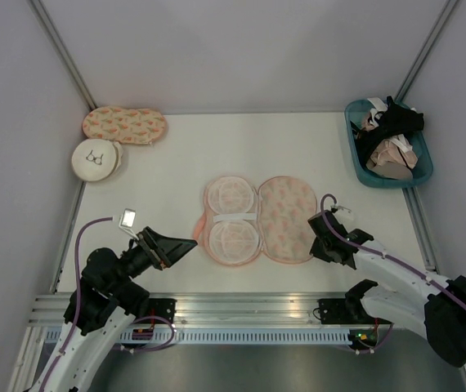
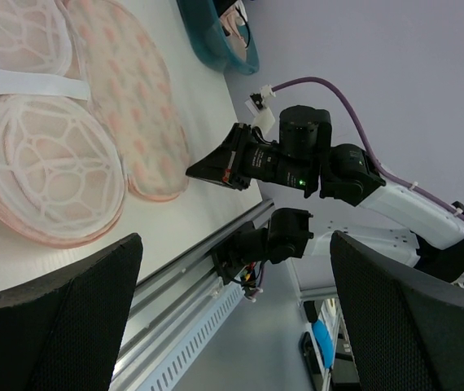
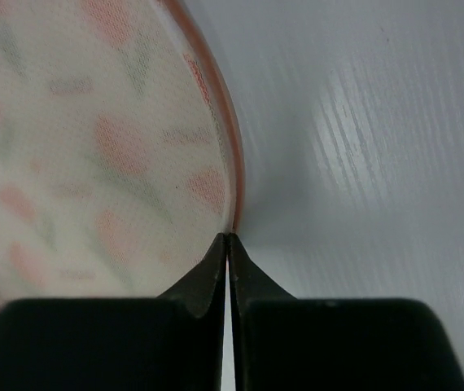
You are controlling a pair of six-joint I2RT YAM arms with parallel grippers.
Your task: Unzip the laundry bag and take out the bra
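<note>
The peanut-shaped cream-pink fabric laundry bag (image 1: 266, 220) with orange-red and green print lies unzipped and spread flat at the middle of the white worktop (image 1: 217, 155). Its mesh-cup half is at 9 o'clock and its printed half at 3 o'clock. The right tool (image 1: 315, 238) sits at the bag's 4 o'clock edge with its jaws closed together. Its tips meet the pink edging, and whether they pinch it cannot be told. The left tool (image 1: 172, 247) hovers at the bag's 8 o'clock, jaws wide and holding nothing. The black fabric bra (image 1: 396, 122) lies on top of pale garments in the teal plastic basket (image 1: 354, 140), at 2 o'clock on the worktop. At 10 o'clock lie an oval printed case (image 1: 124, 125) and a round white pouch (image 1: 96, 158), touching.
</note>
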